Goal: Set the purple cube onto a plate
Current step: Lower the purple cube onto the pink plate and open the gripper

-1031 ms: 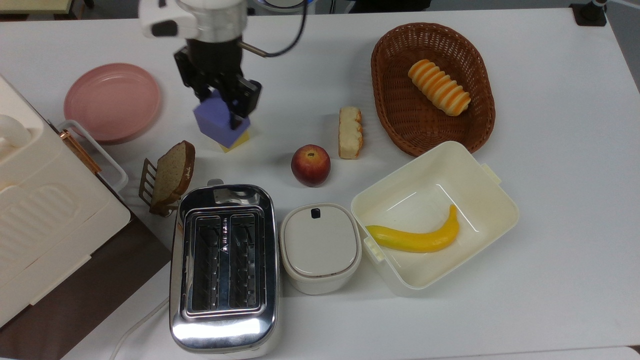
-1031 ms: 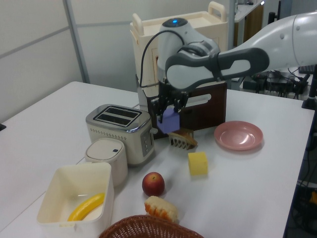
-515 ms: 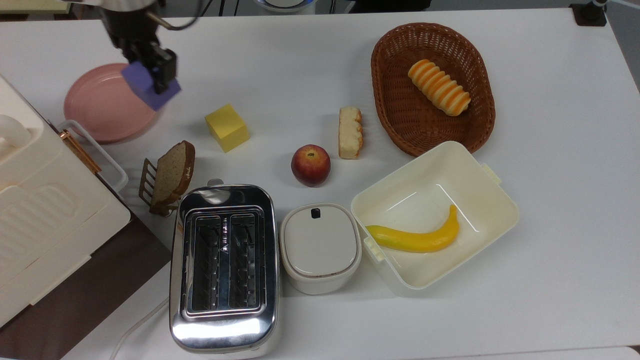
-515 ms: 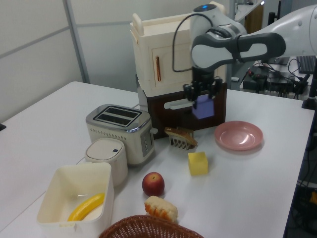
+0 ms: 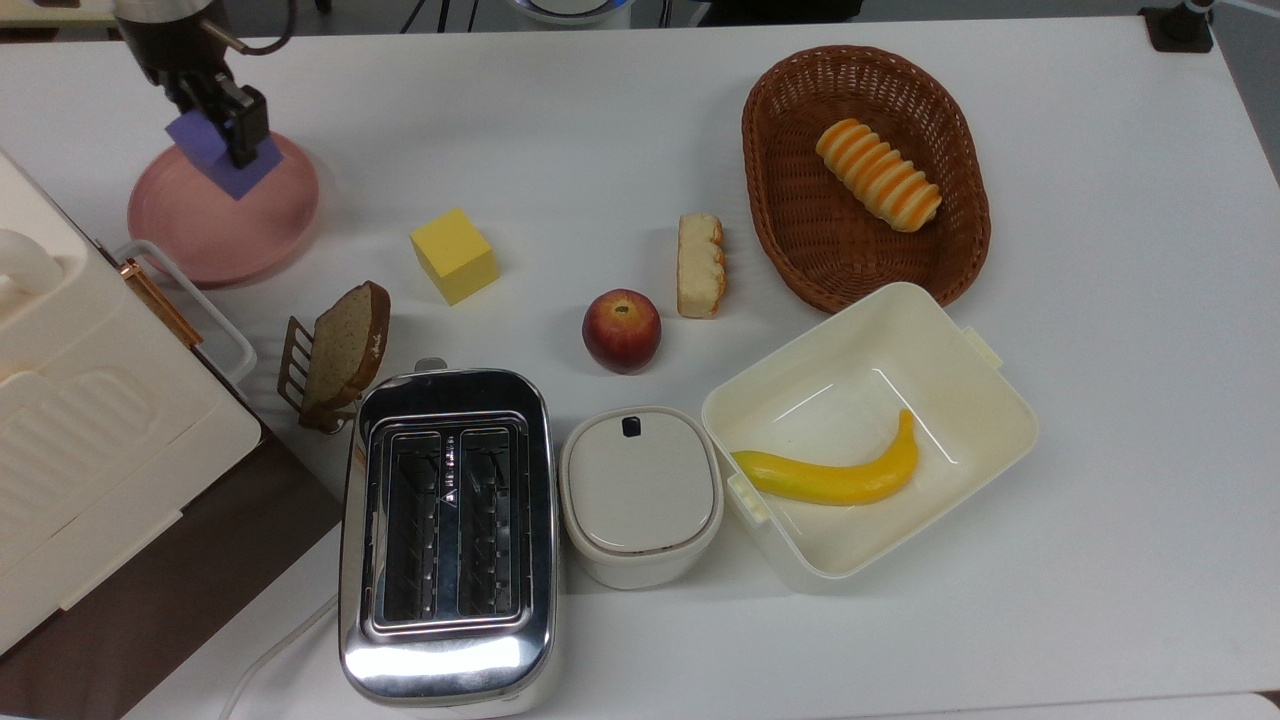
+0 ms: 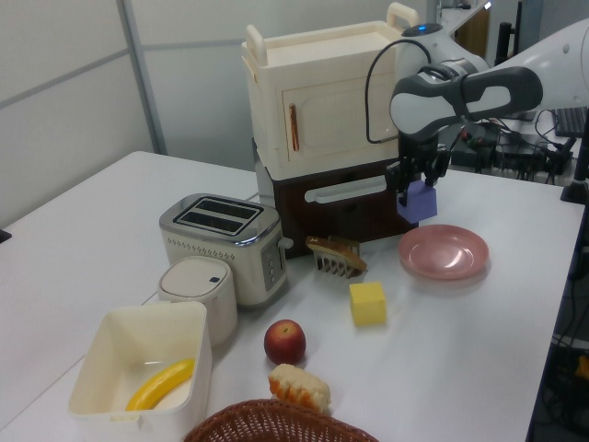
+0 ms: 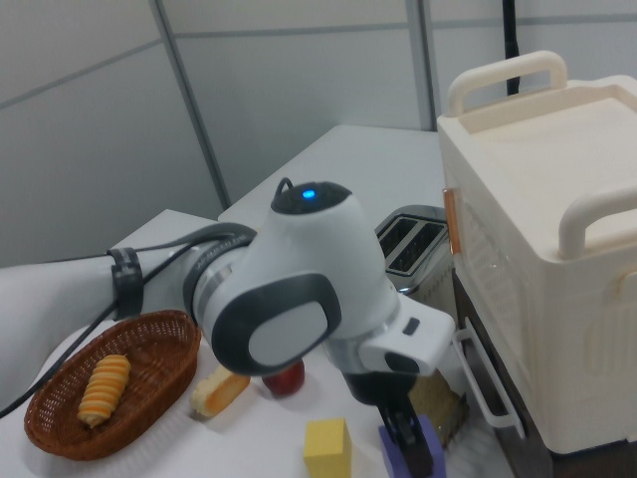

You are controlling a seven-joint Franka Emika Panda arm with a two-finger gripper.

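Observation:
The purple cube (image 5: 214, 156) hangs in the air, with my gripper (image 5: 216, 126) shut on it from above. It is over the far part of the pink plate (image 5: 230, 232) at the top view's left. In the left view the purple cube (image 6: 420, 202) is held by the gripper (image 6: 417, 182) clearly above the far-left rim of the plate (image 6: 448, 254), not touching it. The right view has the purple cube (image 7: 428, 450) at the bottom edge, with a dark finger (image 7: 407, 436) across its face.
A yellow cube (image 5: 453, 255) sits right of the plate in the top view. A bread slice in a rack (image 5: 338, 347), a toaster (image 5: 447, 530), an apple (image 5: 621, 330), a white canister (image 5: 640, 495), a banana box (image 5: 868, 430) and a wicker basket (image 5: 865, 175) fill the rest. A cream cabinet (image 6: 322, 101) stands beside the plate.
My gripper has carried the purple cube from above the yellow cube toward the top view's left, to over the plate. The yellow cube stays uncovered on the table.

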